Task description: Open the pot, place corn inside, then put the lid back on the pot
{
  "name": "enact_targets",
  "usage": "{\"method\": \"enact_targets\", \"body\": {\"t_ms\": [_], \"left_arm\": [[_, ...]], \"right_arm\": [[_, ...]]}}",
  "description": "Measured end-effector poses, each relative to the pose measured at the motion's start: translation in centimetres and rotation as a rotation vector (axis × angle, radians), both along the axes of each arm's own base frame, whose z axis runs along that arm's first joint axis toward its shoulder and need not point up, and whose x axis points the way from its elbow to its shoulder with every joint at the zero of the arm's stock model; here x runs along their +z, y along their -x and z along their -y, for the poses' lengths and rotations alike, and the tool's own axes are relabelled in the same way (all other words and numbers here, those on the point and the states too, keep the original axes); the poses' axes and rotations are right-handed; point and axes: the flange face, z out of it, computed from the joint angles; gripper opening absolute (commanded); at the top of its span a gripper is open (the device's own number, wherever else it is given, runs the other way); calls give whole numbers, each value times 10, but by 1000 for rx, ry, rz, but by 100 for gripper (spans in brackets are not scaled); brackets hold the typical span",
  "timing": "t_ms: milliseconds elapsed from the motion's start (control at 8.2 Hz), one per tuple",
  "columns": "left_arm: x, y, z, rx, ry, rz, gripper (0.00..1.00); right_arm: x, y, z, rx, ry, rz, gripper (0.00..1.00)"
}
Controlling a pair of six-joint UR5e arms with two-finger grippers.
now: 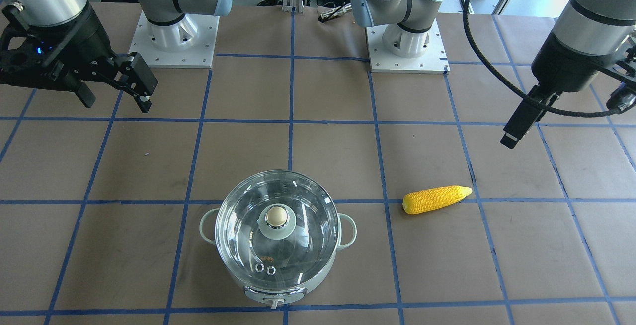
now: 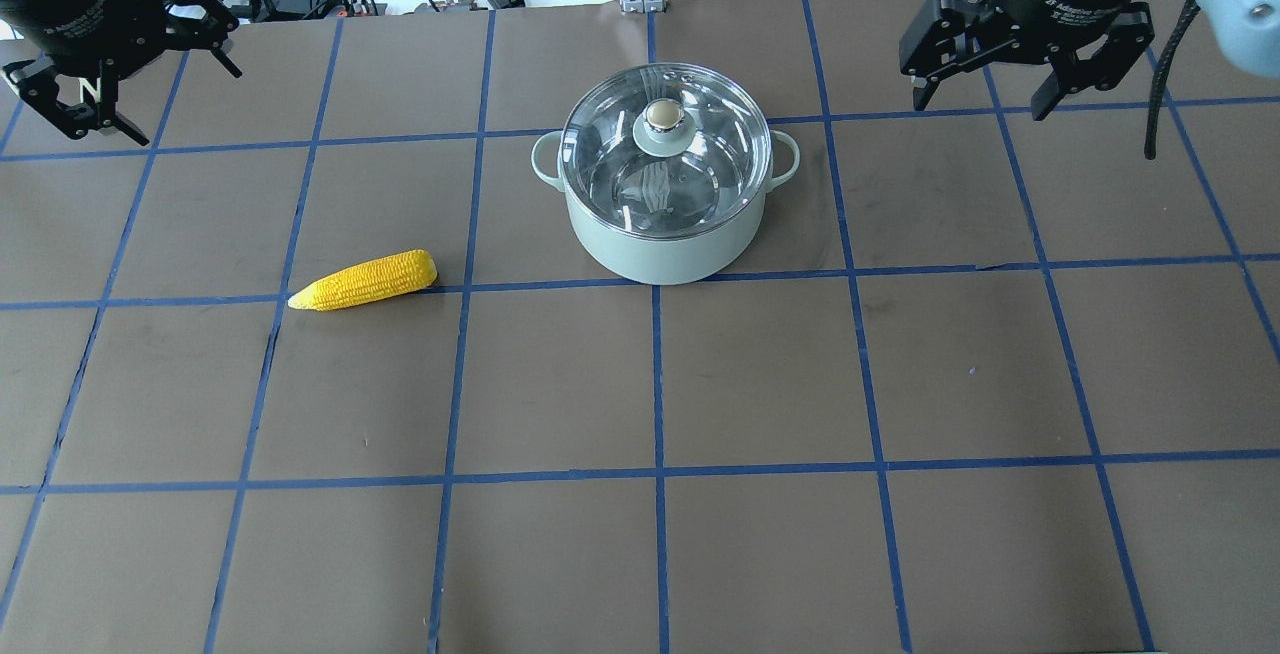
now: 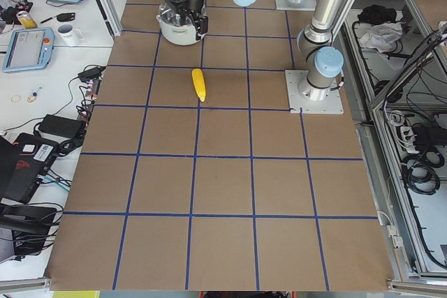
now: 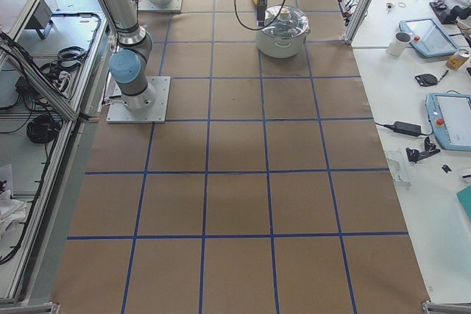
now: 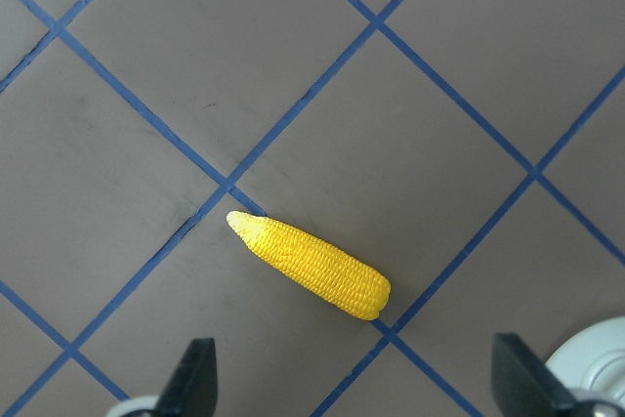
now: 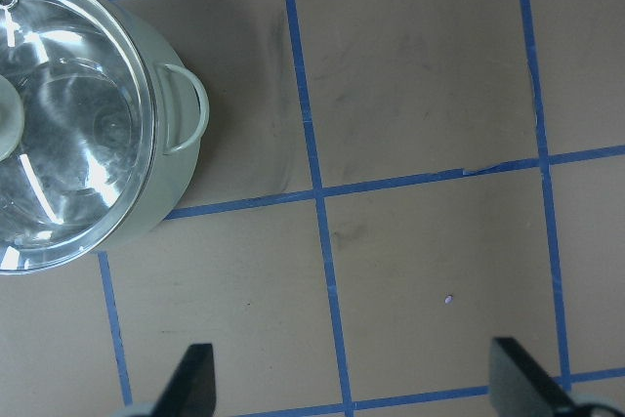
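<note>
The mint-green pot point(image 2: 665, 249) stands at the far middle of the table with the glass lid point(image 2: 700, 174) on it, beige knob point(image 2: 660, 115) on top. It also shows in the front view point(image 1: 278, 285) and at the left edge of the right wrist view point(image 6: 166, 192). The yellow corn point(image 2: 365, 280) lies on the table to the pot's left, pointed end away from the pot; it also shows in the left wrist view point(image 5: 312, 266). My left gripper point(image 2: 190, 106) hangs open and empty, high above the far left. My right gripper point(image 2: 980, 106) hangs open and empty, high to the pot's right.
The two arm bases point(image 1: 174, 41) point(image 1: 407, 49) are bolted on at the robot's side of the table. Brown paper with a blue tape grid covers the table point(image 2: 760, 374). Benches with tablets and cables point(image 3: 28, 47) run along the table's far side.
</note>
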Motion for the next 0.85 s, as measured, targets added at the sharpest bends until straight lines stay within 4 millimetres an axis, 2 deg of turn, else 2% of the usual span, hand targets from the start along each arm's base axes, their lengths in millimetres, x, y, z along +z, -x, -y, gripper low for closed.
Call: {"method": "enact_targets", "body": {"t_ms": [366,854], "left_arm": [[-21,-6,23,278,44,-35,100],[-84,-11,46,634,-15,-86,100]], "right_arm": [[-1,0,3,3,7,-3,100],[0,1,6,-1,15,-4,100]]}}
